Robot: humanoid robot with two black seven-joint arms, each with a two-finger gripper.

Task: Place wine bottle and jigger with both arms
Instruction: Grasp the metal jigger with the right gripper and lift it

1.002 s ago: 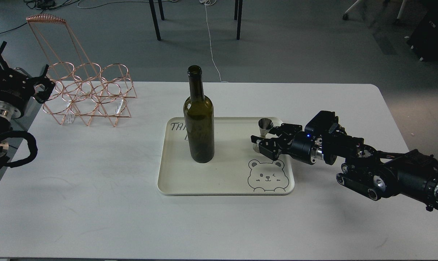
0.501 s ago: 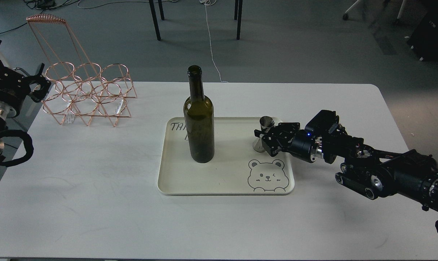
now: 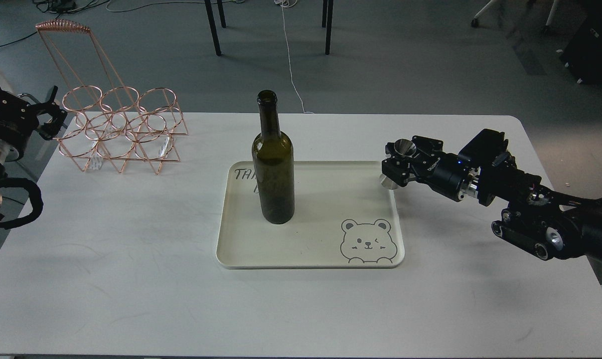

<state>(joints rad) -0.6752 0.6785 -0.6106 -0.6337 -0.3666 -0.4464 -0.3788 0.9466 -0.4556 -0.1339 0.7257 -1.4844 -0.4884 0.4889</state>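
Since the earlier frames the right arm has pulled back and up, off the tray, and the jigger came with it: it stood on the tray's right rear part before, now it is raised over the tray's right rear corner edge. The right gripper is clamped on the jigger at its waist, fingers on either side; the jigger is roughly upright, open top cone facing up, lower cone showing below the fingers. Can't tell whether its base touches the tray rim or table; it looks lifted.

Left arm shifted slightly back toward the left edge. The left gripper sits just beside the left end of the copper wire bottle rack, dark and seen at an angle; its jaws are open. It holds nothing visible.

The wine bottle has not moved: upright on the cream tray, left of the tray's centre, partly covering black handwriting on the tray. No gripper touches it. A bear face drawing sits at the tray's near right corner. Tray lies mid-way on the white table; the rack stands at the table's far left corner, well apart from the tray.
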